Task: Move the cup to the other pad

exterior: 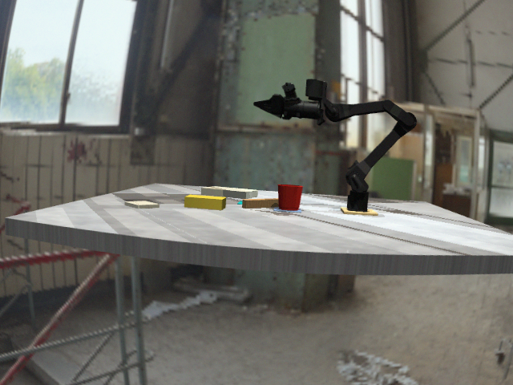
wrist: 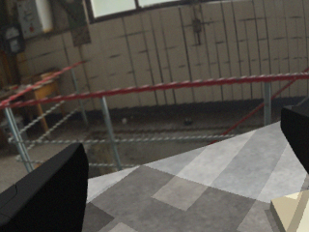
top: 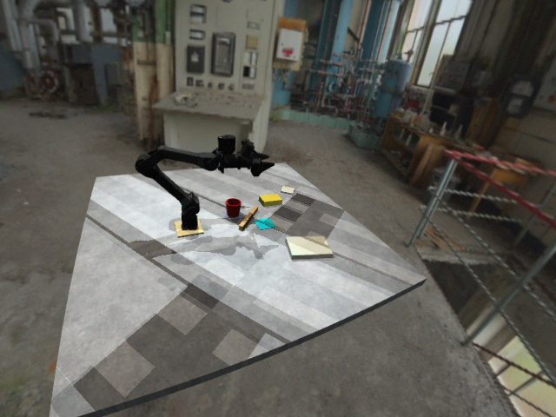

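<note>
Cup (top: pixel 233 208) (exterior: pixel 289 197): red, smooth-walled, round, a little wider at the mouth than at the foot; upright on the blue pad, apart from the gripper. Its contents can't be made out from here.
Blue pad (top: pixel 227 215) (exterior: pixel 296 210): thin and flat, mostly hidden beneath the cup, an edge showing.
Turquoise pad (top: pixel 265 223) (exterior: pixel 240 203): flat, four-cornered, bright; the cup is not on it.
Bar (top: pixel 248 218) (exterior: pixel 259 203): brown, wood-like, long and narrow, lying between the cup and the turquoise pad.
Yellow block (top: pixel 270 200) (exterior: pixel 204 202): oblong, crisp-edged, plain-faced, near the bar.
Small tile (top: pixel 287 189) (exterior: pixel 142 204): cream, low, squared off, just beyond the yellow block from the arm.
Slab (top: pixel 309 247) (exterior: pixel 228 192) (wrist: pixel 292 210): pale cream, broad and flat-topped, with a visible thickness.
Gripper (top: pixel 270 160) (exterior: pixel 254 103) (wrist: pixel 187 135): black, tapering fingers spread wide, nothing between them; high above the table, pointing outward.
Arm (top: pixel 182 156) (exterior: pixel 383 143): matte black, jointed, bent at the elbow.
Base plate (top: pixel 180 231) (exterior: pixel 373 213): thin, yellowish, under the arm's foot.
Table (top: pixel 287 287) (exterior: pixel 256 258) (wrist: pixel 227 174): mottled grey top, banded and patched light and dark; darker, streaked edge.
</note>
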`<state>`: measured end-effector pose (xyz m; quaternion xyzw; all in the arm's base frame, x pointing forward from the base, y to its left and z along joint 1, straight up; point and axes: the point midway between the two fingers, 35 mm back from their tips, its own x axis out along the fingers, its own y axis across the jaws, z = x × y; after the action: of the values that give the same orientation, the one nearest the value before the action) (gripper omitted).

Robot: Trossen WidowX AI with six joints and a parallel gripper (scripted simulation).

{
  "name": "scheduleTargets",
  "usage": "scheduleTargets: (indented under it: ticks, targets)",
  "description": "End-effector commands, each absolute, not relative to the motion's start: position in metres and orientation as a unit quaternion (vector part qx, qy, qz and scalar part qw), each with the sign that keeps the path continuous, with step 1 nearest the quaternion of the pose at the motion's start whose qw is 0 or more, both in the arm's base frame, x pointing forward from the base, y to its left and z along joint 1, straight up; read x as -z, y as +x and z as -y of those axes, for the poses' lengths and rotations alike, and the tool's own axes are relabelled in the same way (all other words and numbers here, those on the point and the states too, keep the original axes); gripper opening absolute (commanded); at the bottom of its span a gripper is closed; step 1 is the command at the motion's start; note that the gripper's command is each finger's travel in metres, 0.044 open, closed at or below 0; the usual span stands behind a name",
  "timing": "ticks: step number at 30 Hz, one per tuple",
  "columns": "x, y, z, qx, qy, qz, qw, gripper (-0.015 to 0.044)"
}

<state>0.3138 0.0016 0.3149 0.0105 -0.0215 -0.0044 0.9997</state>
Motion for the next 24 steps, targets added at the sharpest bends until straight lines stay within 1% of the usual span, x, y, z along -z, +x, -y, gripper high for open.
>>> scheduleTargets:
  ticks: [1,3,6,9,10,14,20,22,24]
  targets:
    - [-0.312,0.315,-0.003,0.003,0.003,0.013,1.0,0.0374]
    - [-0.289,0.321,-0.013,-0.016,-0.054,-0.05,0.997,0.0321]
    - [-0.237,0.322,-0.036,-0.085,-0.191,-0.188,0.96,0.0243]
    - [-0.19,0.304,-0.056,-0.184,-0.32,-0.302,0.879,0.0164]
    - [-0.177,0.294,-0.062,-0.222,-0.36,-0.334,0.843,0.0148]
    - [-0.144,0.255,-0.074,-0.35,-0.462,-0.408,0.705,0.0148]
    - [-0.129,0.196,-0.078,-0.515,-0.537,-0.451,0.494,0.0148]
    - [-0.128,0.184,-0.077,-0.536,-0.541,-0.453,0.464,0.0148]
    - [-0.129,0.183,-0.077,-0.539,-0.542,-0.453,0.459,0.0148]
